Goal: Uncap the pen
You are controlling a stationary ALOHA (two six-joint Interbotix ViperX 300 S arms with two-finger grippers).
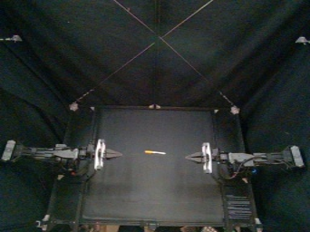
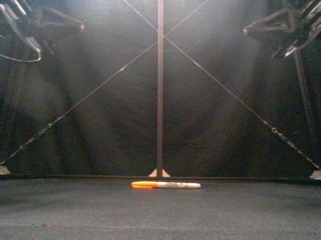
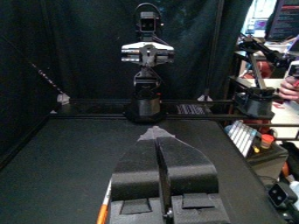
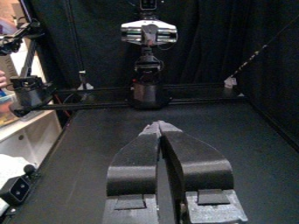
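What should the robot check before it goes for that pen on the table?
1. Pen lying flat and in the open, between the two arms: ok.
2. Cap end known: the orange end, likely the cap, points toward the left arm's side: ok.
3. Left gripper open to take the pen: not ok, its jaws are shut.
4. Right gripper open to take the pen: not ok, its jaws are shut.
5. Nothing between either gripper and the pen: ok.
6. How tightly the cap sits: cannot tell.

Black table (image 1: 158, 190); black curtain (image 1: 248, 45) behind it.
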